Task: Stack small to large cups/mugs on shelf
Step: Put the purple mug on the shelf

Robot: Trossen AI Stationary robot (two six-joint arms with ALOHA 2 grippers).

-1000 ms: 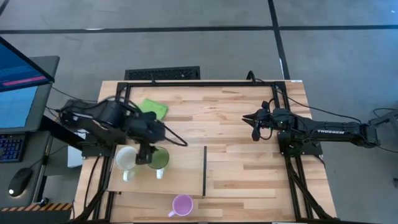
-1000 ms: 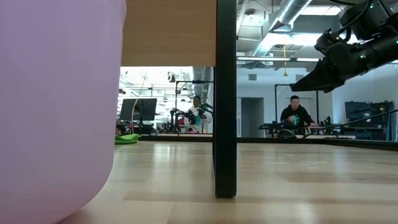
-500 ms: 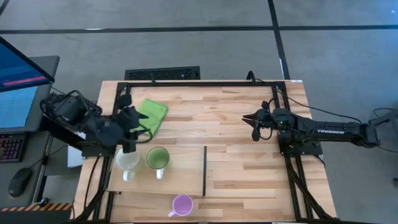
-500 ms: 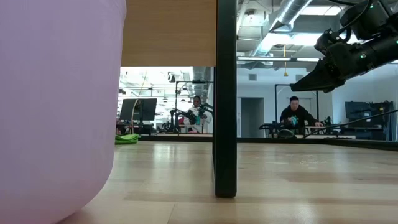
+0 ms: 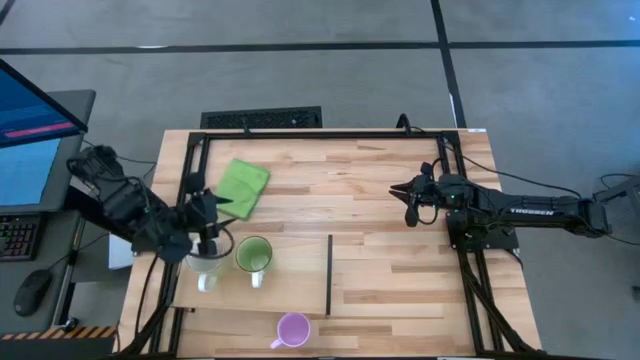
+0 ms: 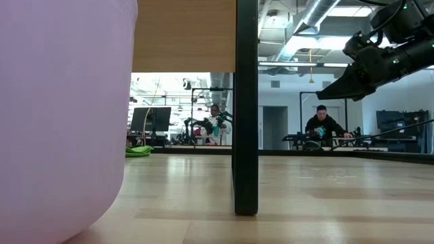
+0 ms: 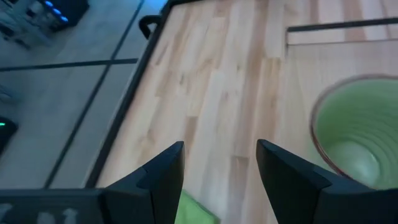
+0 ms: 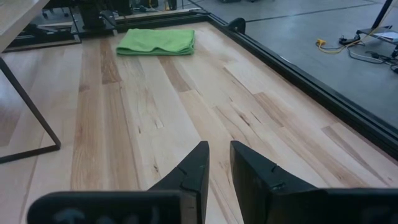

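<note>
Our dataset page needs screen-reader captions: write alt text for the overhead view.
Two mugs, white and green, stand on a pale shelf board; the left hand hovers open above the white one. A purple mug sits near the table's front edge.

Open tabletop right of the shelf (image 5: 290, 280)

Left of its dark strip, white mug (image 5: 204, 262) and green mug (image 5: 254, 256) crowd the board; the far side lies bare.

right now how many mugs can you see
3. A white mug and a green mug stand side by side on the shelf board; the left gripper is over the white one. A purple mug sits on the table off the board's front edge.
</note>
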